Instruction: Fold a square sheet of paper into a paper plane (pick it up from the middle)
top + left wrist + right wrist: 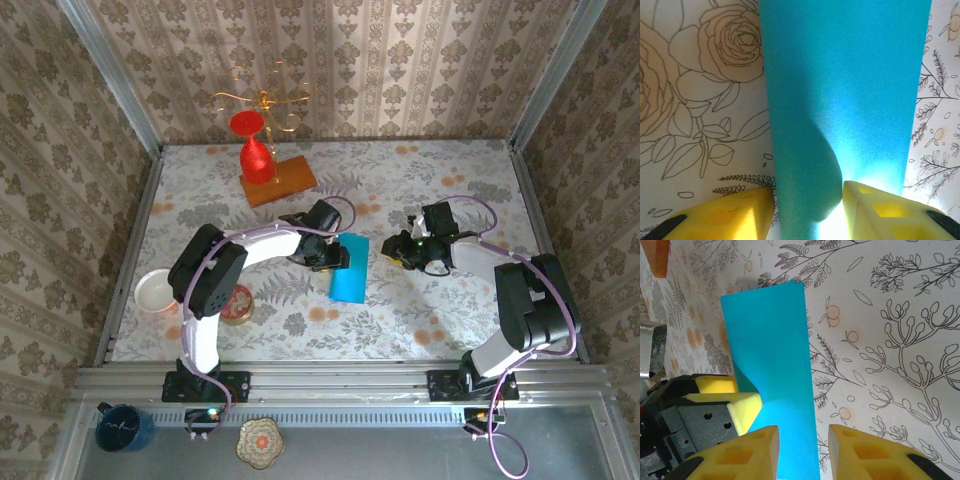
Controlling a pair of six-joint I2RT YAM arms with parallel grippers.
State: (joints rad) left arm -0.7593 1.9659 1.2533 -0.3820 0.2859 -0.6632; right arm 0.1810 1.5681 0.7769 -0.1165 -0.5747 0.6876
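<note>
1. Although the square sheet of paper (351, 268) lies on the desk (430, 180) between the two arms as a long narrow strip, it has no slanted corners and no pointed nose. I therefore judge the folding to be at an early stage.
2. Done so far, by the look of it: one fold in half. In the right wrist view the strip's far end shows a doubled edge, two layers lying one on the other.
3. Left to do, as I judge it: the corner flaps for the nose, the wing folds, and the pick-up from the middle.
4. At the strip's left long edge, the left claw (807, 191) has its yellow fingers (735, 215) parted around a raised hump of the sheet. The pads stand apart and do not pinch the paper, though the view is very close and glare washes out the gap.
5. Over the strip's right long edge hangs the right claw (804, 432), released and grasping nothing. Paper and bare desk show between its fingers.
6. Hard to make out:
   - The strip's near end is cut off in both wrist views.
   - From above, the left claw covers part of the left edge.
   - Whether the two layers line up there, and how sharp the crease is, I cannot tell.
</note>
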